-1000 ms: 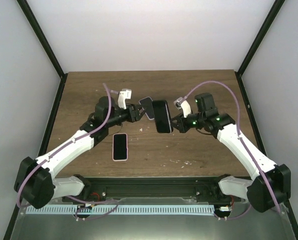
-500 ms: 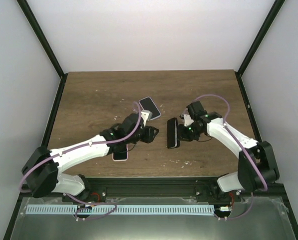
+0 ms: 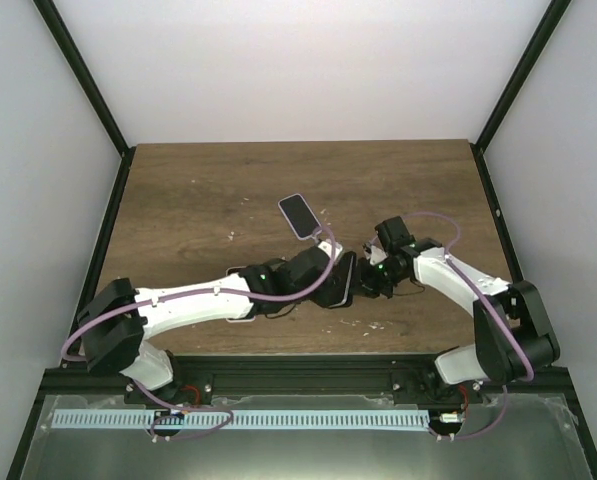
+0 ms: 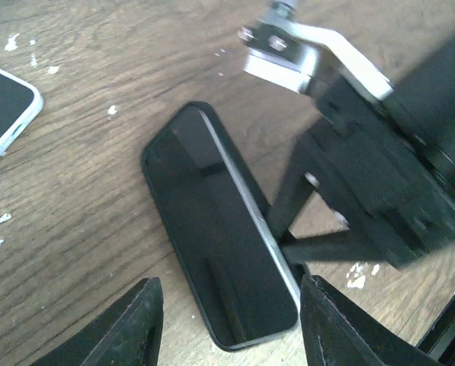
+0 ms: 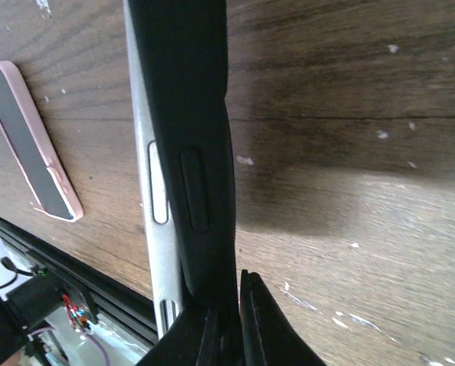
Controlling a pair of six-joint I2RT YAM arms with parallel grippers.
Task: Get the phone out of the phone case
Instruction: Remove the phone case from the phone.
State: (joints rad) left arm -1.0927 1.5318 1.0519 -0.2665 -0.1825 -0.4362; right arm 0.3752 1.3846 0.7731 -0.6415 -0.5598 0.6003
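Observation:
A black phone case (image 5: 200, 145) stands on its long edge just above the wooden table, and the phone's silver side (image 5: 145, 191) shows beside it, partly out. My right gripper (image 5: 227, 320) is shut on the case's rim at one end. In the left wrist view the phone's dark screen (image 4: 219, 259) faces the camera. My left gripper (image 4: 229, 305) is open, its fingers either side of the near end and apart from it. From the top view both grippers, left (image 3: 328, 285) and right (image 3: 364, 279), meet at the phone (image 3: 345, 279) near the table's front middle.
A phone in a pink case (image 5: 33, 152) lies flat on the table, mostly under my left arm in the top view. Another phone in a pale case (image 3: 300, 215) lies farther back at the centre. The black front rail (image 3: 308, 375) is a little way in front of the grippers.
My left arm has swung right and forward, from the pale-cased phone to the held phone. My right gripper has carried the cased phone down and nearer the front edge.

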